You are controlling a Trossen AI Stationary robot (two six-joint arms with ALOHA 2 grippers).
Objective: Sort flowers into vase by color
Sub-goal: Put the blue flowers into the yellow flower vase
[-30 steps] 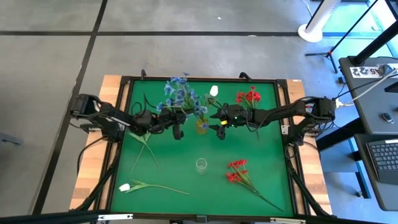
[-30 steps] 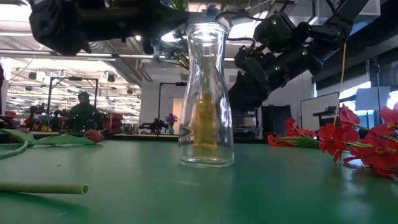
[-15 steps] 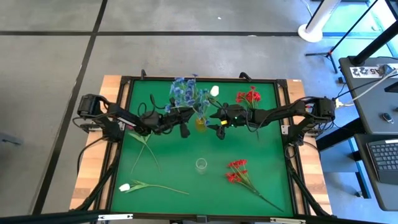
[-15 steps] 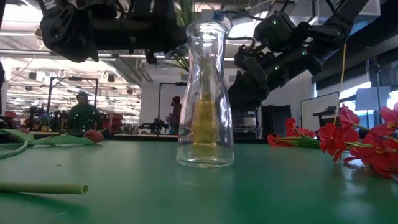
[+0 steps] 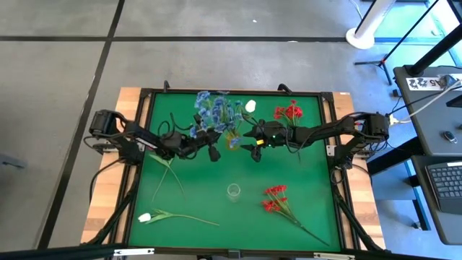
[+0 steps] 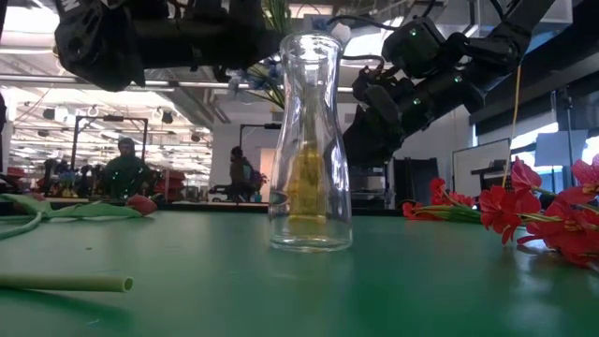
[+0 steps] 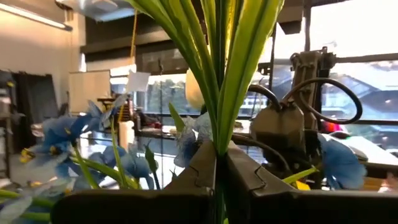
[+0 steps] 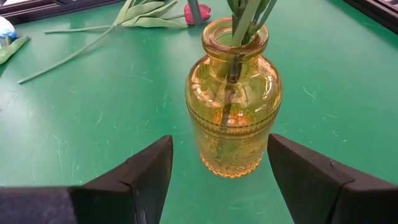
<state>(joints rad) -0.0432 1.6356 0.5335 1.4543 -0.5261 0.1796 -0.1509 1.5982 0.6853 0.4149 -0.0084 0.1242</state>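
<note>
**Two grippers at the amber vase: one clamped, one open**

Two grippers meet at the back centre of the green table [image 5: 188,180]. We find the left gripper [image 7: 219,163] clamped tight on the green stems of the blue flowers [image 5: 215,110], held above the table, with the stem ends down inside the neck of the amber vase [image 8: 234,99]. The blue blossoms spread toward the back edge in the high view. We note the right gripper [image 8: 219,163] with its fingers [image 8: 146,171] standing wide, one on each side of the amber vase and not touching the glass.

Moving outward, we record a white flower [image 5: 250,105] and a red bunch [image 5: 289,112] near the back edge, just beyond the right gripper. A clear glass vase [image 5: 233,191] stands upright and empty in the front centre. A second red bunch [image 5: 275,200] lies to its right. A white tulip [image 5: 146,217] lies at the front left, and a dark pink bud [image 8: 198,12] on its stem rests beside the left arm.
</note>
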